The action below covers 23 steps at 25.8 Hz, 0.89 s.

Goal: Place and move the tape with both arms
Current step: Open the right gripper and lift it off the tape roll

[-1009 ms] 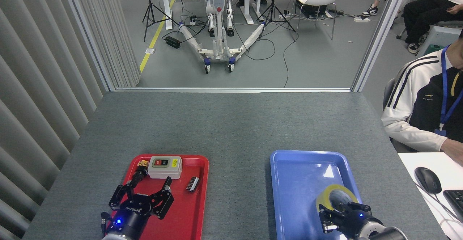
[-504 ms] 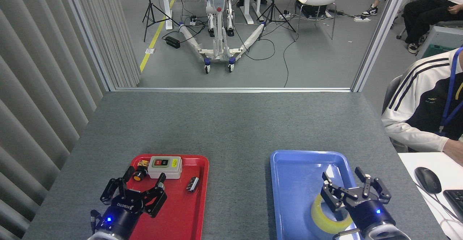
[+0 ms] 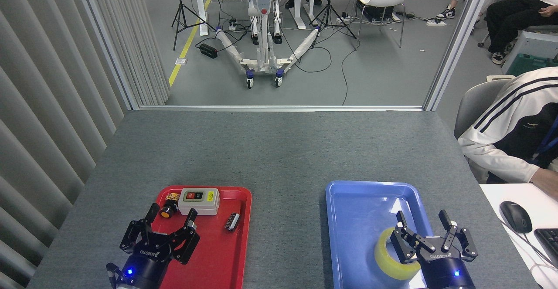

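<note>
The wide roll of translucent yellow packing tape (image 3: 391,254) lies in the near part of the shallow blue plastic tray (image 3: 357,202), partly hidden by the black two-finger right gripper (image 3: 425,232), whose jaws stand spread and released above it. The left gripper (image 3: 168,228) (also spread, grasping nothing) hovers over the red plastic tray (image 3: 237,245) on the grey counter (image 3: 279,149).

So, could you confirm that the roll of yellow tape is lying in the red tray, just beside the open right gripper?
Not quite: the head view shows the roll of yellow tape lying in the blue tray, not the red one. The rest holds: it sits just beside the right gripper, whose fingers are spread open and not closed on it.
</note>
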Each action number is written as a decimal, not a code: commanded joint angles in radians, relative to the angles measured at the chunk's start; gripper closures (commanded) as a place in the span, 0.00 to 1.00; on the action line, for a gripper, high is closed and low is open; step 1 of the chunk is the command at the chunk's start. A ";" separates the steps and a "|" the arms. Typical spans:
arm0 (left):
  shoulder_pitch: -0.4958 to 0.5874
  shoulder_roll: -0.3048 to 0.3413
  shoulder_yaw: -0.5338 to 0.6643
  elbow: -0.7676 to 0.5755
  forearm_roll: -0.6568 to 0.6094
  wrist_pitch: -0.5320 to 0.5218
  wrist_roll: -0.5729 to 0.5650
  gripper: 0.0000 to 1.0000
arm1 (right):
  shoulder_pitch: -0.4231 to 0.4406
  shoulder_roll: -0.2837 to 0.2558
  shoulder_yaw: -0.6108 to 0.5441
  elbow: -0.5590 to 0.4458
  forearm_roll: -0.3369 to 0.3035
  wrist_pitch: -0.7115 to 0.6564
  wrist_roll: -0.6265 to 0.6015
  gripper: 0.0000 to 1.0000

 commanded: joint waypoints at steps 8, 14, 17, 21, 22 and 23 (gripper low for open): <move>-0.004 -0.014 0.080 0.029 0.002 0.014 -0.005 0.01 | 0.013 0.018 0.000 -0.007 0.002 0.008 0.035 0.03; -0.004 -0.003 0.082 0.038 0.004 0.005 -0.005 0.01 | 0.013 0.015 -0.005 -0.007 -0.011 0.002 0.032 0.00; -0.004 0.017 0.087 0.034 0.002 0.010 -0.005 0.01 | 0.016 0.018 -0.005 -0.007 -0.018 0.000 0.044 0.00; -0.001 0.026 0.091 0.034 0.002 0.016 -0.005 0.01 | 0.018 0.018 -0.003 -0.007 -0.018 0.000 0.044 0.00; -0.001 0.023 0.091 0.034 0.004 0.019 -0.002 0.01 | 0.018 0.018 -0.003 -0.007 -0.018 -0.001 0.043 0.00; -0.001 0.020 0.090 0.034 0.004 0.017 -0.002 0.01 | 0.018 0.018 -0.003 -0.007 -0.018 -0.001 0.041 0.00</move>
